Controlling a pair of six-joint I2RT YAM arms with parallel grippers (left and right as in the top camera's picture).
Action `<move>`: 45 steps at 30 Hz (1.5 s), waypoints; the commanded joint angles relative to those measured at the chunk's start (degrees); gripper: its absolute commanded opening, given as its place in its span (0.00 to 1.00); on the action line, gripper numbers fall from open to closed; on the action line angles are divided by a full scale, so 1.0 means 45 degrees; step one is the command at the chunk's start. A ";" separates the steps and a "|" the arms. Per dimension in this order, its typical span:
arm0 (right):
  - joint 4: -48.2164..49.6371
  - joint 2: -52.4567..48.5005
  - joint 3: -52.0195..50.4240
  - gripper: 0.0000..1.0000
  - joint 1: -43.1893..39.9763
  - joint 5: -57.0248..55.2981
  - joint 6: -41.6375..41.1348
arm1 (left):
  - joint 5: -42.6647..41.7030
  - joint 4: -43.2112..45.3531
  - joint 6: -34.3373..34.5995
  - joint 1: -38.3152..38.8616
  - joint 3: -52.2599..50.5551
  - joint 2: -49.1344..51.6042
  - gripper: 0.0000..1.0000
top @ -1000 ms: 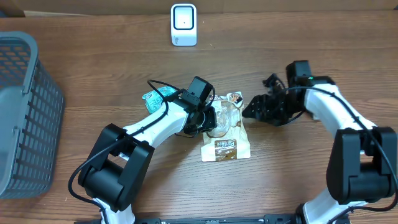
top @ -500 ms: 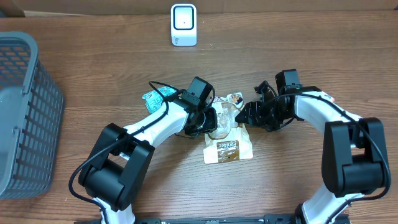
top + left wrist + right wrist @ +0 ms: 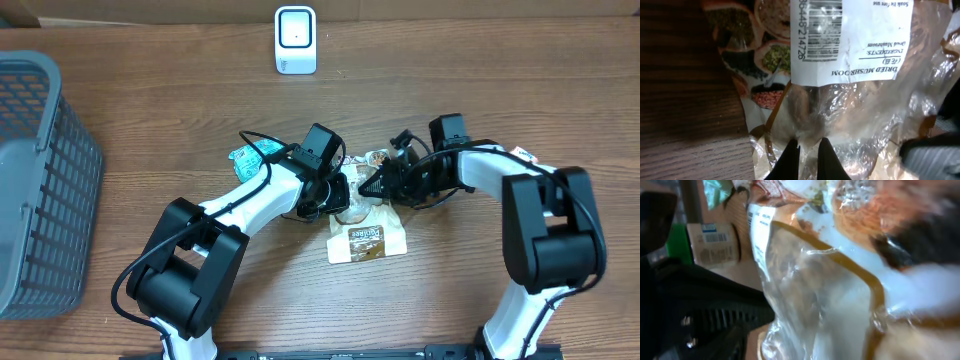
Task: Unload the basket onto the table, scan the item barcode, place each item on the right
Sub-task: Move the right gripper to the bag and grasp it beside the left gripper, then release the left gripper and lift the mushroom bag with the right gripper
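Observation:
The item is a clear plastic bag of dried mushrooms (image 3: 367, 232) with brown printed edges, lying mid-table. Its white label (image 3: 855, 45) carries the barcode (image 3: 821, 27), which faces up in the left wrist view. My left gripper (image 3: 807, 152) is shut, pinching the bag's crinkled film (image 3: 850, 115) at its left side (image 3: 338, 192). My right gripper (image 3: 380, 184) has come against the bag's upper right edge. The bag (image 3: 815, 295) fills the blurred right wrist view, where my own fingers do not show. The white scanner (image 3: 296, 40) stands at the table's far edge.
A grey mesh basket (image 3: 45, 190) takes up the left side of the table. A teal packet (image 3: 248, 154) lies behind my left arm. A small green-lidded jar (image 3: 715, 242) with its own barcode shows beyond the bag in the right wrist view.
My right arm has moved left across the table until its gripper reached the bag's right edge, and its jaws have narrowed. The left gripper has stayed shut on the bag.

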State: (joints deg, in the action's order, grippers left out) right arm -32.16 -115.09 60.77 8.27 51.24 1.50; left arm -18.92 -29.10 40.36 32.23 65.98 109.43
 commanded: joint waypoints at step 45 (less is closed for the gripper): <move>-0.8961 0.4231 0.6878 0.04 -0.0053 0.1103 0.2565 | 0.3449 -1.2225 -0.4396 -0.6411 1.2871 -0.1744 0.09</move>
State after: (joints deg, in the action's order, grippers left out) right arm -72.51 -98.10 89.86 7.64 49.56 10.66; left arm -7.35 -82.26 22.02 7.09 123.46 101.25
